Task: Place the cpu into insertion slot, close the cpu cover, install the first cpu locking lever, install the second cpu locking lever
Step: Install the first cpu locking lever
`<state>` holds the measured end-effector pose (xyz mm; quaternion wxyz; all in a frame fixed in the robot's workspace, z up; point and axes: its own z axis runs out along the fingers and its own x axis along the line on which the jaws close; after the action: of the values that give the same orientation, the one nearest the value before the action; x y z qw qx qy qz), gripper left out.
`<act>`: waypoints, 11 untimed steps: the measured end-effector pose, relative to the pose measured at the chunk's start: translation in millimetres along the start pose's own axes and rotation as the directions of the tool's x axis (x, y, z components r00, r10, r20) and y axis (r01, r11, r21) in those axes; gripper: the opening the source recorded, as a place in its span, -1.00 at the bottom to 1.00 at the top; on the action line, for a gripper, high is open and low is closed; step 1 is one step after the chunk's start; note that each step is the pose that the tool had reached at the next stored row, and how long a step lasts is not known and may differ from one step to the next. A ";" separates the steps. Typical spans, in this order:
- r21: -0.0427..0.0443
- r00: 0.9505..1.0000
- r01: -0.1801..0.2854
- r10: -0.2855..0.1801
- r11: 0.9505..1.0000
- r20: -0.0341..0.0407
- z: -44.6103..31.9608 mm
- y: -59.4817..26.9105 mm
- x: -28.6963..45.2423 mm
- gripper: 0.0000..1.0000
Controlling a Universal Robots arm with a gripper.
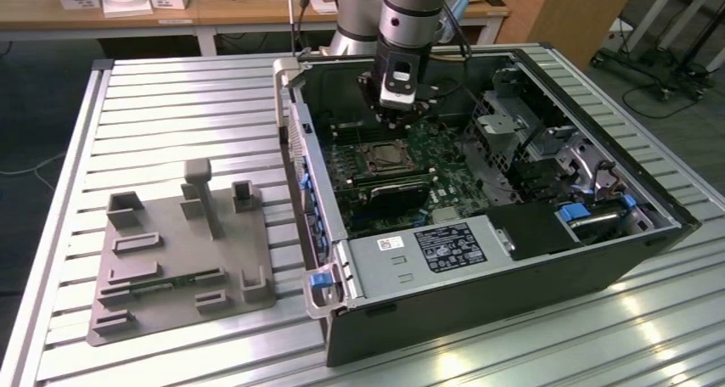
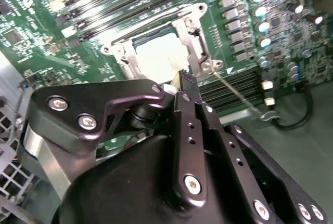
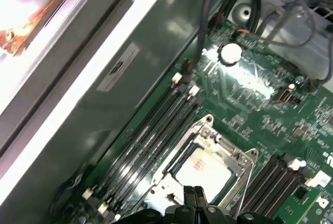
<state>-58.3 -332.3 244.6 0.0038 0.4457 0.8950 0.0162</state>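
The open computer case lies on the table, and my gripper (image 1: 398, 113) hangs inside it, just above the insertion slot (image 1: 391, 156) on the green board. In both wrist views the cpu (image 2: 158, 55) (image 3: 204, 169) lies flat in the slot, its pale metal top showing. The silver cpu cover (image 2: 195, 39) (image 3: 229, 154) is down around it like a frame. A thin wire lever (image 2: 237, 93) runs out from a socket corner over the memory slots. My fingertips (image 2: 186, 80) (image 3: 193, 194) are pressed together with nothing in them, close above the slot's edge.
Long black memory slots (image 3: 156, 130) flank the socket on both sides. The case's metal wall (image 3: 104, 78), cables (image 1: 453, 90) and drive cage (image 1: 510, 120) stand close around. A grey fixture plate (image 1: 182, 251) with blocks lies on the slatted table at the exterior view's left.
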 end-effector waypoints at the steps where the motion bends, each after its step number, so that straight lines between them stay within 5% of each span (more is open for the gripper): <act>1: 0.000 1.000 0.003 -0.003 1.000 0.000 0.1 -1.8 1.4 -0.80; 11: 0.000 0.999 0.043 -0.043 0.999 -0.001 0.6 -18.8 14.2 -0.80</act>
<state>-81.8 -332.3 243.5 0.0034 0.4264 0.9044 0.0163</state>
